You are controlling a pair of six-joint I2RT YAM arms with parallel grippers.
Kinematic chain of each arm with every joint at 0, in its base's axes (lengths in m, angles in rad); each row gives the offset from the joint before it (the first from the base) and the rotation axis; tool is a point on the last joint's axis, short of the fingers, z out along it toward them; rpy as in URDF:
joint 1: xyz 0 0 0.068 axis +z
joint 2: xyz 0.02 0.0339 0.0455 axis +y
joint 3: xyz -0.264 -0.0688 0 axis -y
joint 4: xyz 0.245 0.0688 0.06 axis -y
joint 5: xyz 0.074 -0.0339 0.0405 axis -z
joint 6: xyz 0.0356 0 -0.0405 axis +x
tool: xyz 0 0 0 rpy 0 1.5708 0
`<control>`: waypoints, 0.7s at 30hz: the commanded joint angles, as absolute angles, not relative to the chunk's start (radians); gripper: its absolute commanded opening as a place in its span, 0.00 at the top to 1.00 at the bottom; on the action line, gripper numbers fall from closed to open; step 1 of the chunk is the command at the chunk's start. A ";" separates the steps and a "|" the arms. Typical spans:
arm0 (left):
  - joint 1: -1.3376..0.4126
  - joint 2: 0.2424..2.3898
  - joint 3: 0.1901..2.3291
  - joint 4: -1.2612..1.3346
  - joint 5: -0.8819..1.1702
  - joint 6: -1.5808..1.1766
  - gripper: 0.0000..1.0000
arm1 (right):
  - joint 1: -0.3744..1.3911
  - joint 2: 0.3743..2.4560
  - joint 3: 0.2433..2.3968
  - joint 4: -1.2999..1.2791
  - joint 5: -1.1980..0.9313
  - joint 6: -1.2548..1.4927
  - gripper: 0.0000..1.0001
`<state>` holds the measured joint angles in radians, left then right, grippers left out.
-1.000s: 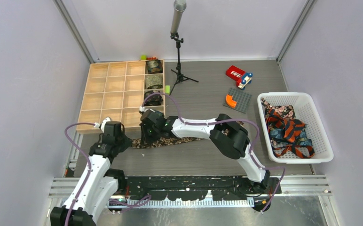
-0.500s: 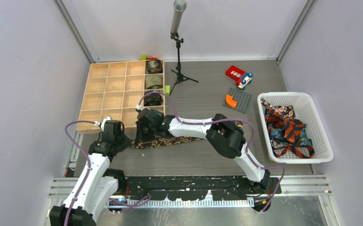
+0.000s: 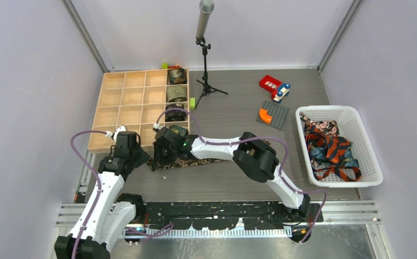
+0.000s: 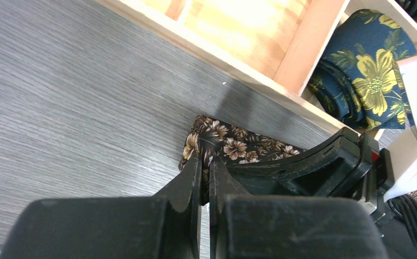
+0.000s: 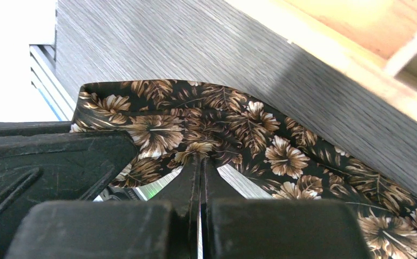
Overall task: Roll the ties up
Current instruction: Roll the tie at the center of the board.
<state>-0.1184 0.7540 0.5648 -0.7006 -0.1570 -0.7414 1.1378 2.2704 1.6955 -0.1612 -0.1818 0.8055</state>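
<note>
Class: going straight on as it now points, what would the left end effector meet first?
The brown floral tie at the left end effector's tips; beyond, probably the table top.

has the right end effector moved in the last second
Yes. The right end effector, pinching the tie, has shifted left along the wooden organizer's near edge.

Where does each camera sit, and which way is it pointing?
Top external: high behind the bases, looking down on the table; both arms show, meeting at the brown tie.
Left wrist: on the left arm, facing past the left gripper, shut on the tie's end, toward the wooden organizer.
Right wrist: low, facing along the right gripper pinching the tie.
Shared: both wrist views show the tie and organizer edge.
</note>
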 commanded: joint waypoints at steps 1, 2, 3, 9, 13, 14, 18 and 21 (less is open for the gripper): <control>-0.123 0.761 0.616 -0.712 -0.172 -0.703 1.00 | 1.140 2.256 1.746 -0.115 -0.196 0.802 0.99; -0.123 0.764 0.613 -0.711 -0.174 -0.702 1.00 | 1.136 2.246 1.742 -0.124 -0.187 0.800 0.99; -0.123 0.766 0.611 -0.711 -0.179 -0.703 1.00 | 1.130 2.231 1.731 -0.132 -0.176 0.799 0.99; -0.124 0.784 0.601 -0.700 -0.214 -0.712 1.00 | 1.113 2.134 1.640 -0.142 -0.150 0.779 1.00; -0.123 0.787 0.599 -0.692 -0.220 -0.715 1.00 | 1.132 2.143 1.633 -0.099 -0.217 0.799 0.99; -0.123 0.786 0.599 -0.692 -0.220 -0.715 1.00 | 1.141 2.154 1.643 -0.103 -0.223 0.792 0.99; -0.123 0.776 0.598 -0.698 -0.218 -0.712 1.00 | 1.156 2.198 1.664 -0.102 -0.230 0.798 0.99; -0.123 0.770 0.598 -0.701 -0.221 -0.713 1.00 | 1.156 2.226 1.683 -0.090 -0.233 0.799 0.99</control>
<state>-0.1184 0.7853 0.5804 -0.7082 -0.1993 -0.7235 1.1461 2.2158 1.6325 -0.1345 -0.2073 0.8005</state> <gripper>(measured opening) 0.033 0.027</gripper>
